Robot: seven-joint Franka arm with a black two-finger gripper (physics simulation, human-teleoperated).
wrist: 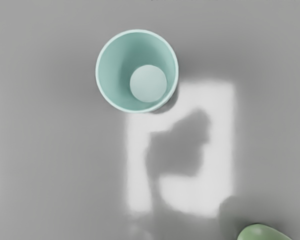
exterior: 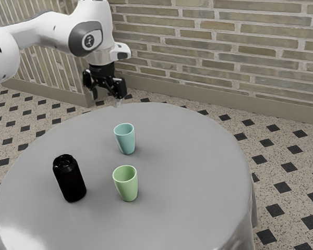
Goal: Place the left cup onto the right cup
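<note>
Two cups stand upright on the round grey table [exterior: 198,172]. A teal cup [exterior: 125,138] sits farther back, and a green cup [exterior: 125,183] stands nearer the front edge. My gripper [exterior: 107,98] hangs in the air above the table's far edge, behind and above the teal cup, open with nothing between its fingers. Looking down from the wrist, I see straight into the empty teal cup [wrist: 137,70], and a sliver of the green cup's rim [wrist: 262,233] shows some way off from it. My hand's shadow lies on the table between them.
A black can [exterior: 69,178] stands upright to the exterior view's left of the green cup. A brick wall runs behind the table, and a tiled floor surrounds it.
</note>
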